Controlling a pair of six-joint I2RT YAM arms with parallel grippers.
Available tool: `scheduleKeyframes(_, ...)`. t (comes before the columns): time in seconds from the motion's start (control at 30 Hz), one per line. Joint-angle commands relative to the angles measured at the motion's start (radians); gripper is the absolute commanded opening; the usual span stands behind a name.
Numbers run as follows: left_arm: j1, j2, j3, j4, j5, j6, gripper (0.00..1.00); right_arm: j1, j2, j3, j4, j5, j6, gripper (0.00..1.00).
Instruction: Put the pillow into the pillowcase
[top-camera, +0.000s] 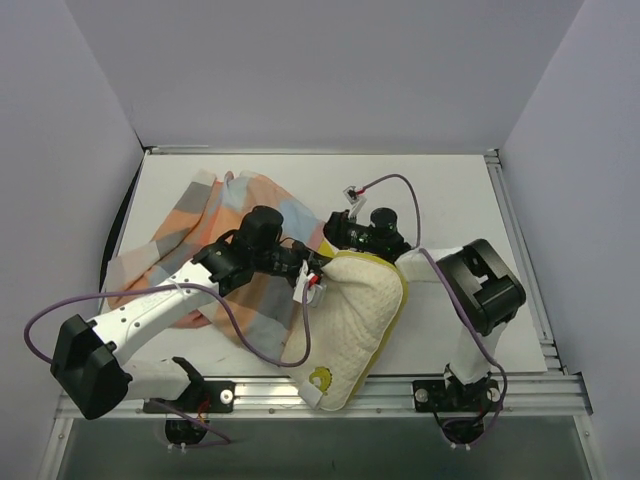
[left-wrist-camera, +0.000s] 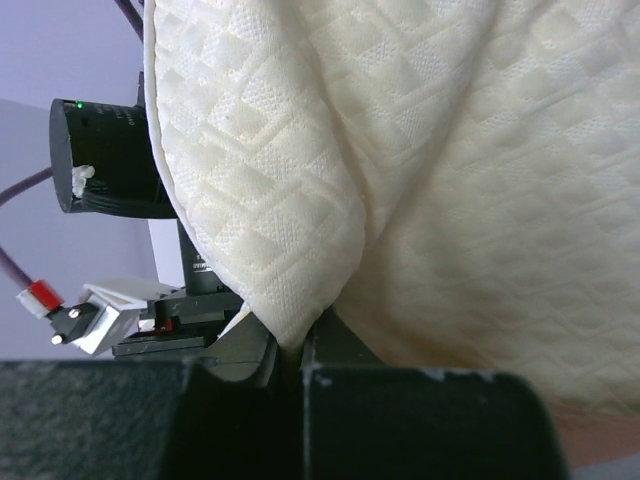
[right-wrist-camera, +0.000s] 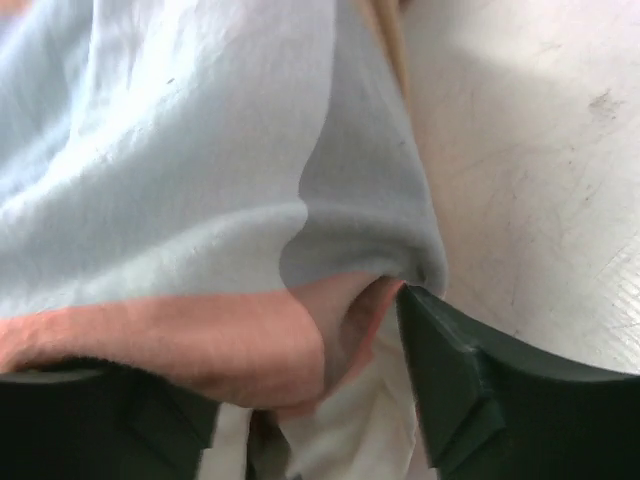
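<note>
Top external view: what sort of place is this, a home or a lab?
Probably a lab robot cell, not a home: plain walls box in a white table, and the left arm and right arm are bolted to an aluminium rail at its near edge.

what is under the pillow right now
Beneath the pillow only the white table shows, around its right side. Its left edge meets the pillowcase; whether cloth runs under it is covered.

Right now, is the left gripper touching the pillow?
Touching. The left wrist view shows the left gripper pinched shut on a fold of the pillow, with the cloth wedged between its jaws.
</note>
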Motion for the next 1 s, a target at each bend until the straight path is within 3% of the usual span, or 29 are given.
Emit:
scheduleKeyframes(0.0, -0.015, -0.04, 0.062, 0.141, 0.026, -0.02, 0.0, -0.013, -0.09, 0.038, -0.008, 0.146, -0.053, 0.6)
scheduleKeyframes(0.03, -0.011, -0.043, 0.058, 0.133, 0.02, -0.018, 0.0, -0.041, -0.13, 0.029, -0.035, 0.166, -0.072, 0.22)
scheduleKeyframes(0.07, 0.005, -0.043, 0.059, 0.109, 0.02, -0.014, 0.0, -0.056, -0.153, 0.015, -0.06, 0.183, -0.082, 0.07)
scheduleKeyframes(0.1, 0.014, -0.047, 0.059, 0.086, 0.018, 0.0, 0.0, -0.073, -0.179, 0.001, -0.092, 0.168, -0.089, 0.0)
scheduleKeyframes(0.27, 0.089, -0.051, 0.001, 0.026, -0.02, 0.077, 0.0, -0.269, -0.259, -0.063, -0.085, -0.082, 0.048, 0.0)
scheduleKeyframes(0.4, 0.144, 0.003, -0.028, 0.046, -0.066, 0.121, 0.0, -0.325, -0.319, -0.124, -0.059, -0.338, 0.094, 0.0)
scheduleKeyframes(0.6, 0.207, 0.099, -0.027, 0.105, -0.103, 0.167, 0.0, -0.349, -0.441, -0.244, -0.043, -0.498, 0.143, 0.0)
scheduleKeyframes(0.7, 0.238, 0.202, -0.014, 0.089, -0.172, 0.284, 0.0, -0.355, -0.49, -0.31, -0.036, -0.559, 0.169, 0.0)
scheduleKeyframes(0.8, 0.259, 0.285, 0.048, 0.073, -0.212, 0.324, 0.0, -0.369, -0.507, -0.297, -0.233, -0.562, 0.036, 0.0)
scheduleKeyframes(0.83, 0.258, 0.282, 0.067, 0.057, -0.189, 0.269, 0.13, -0.371, -0.504, -0.274, -0.296, -0.553, -0.065, 0.0)
scheduleKeyframes(0.87, 0.249, 0.273, 0.084, 0.041, -0.16, 0.235, 0.54, -0.371, -0.497, -0.251, -0.413, -0.53, -0.104, 0.0)
scheduleKeyframes(0.9, 0.233, 0.238, 0.102, 0.024, -0.114, 0.203, 0.7, -0.365, -0.474, -0.231, -0.439, -0.519, -0.128, 0.0)
scheduleKeyframes(0.97, 0.191, 0.169, 0.136, -0.032, -0.094, 0.108, 0.9, -0.355, -0.44, -0.194, -0.438, -0.513, -0.127, 0.0)
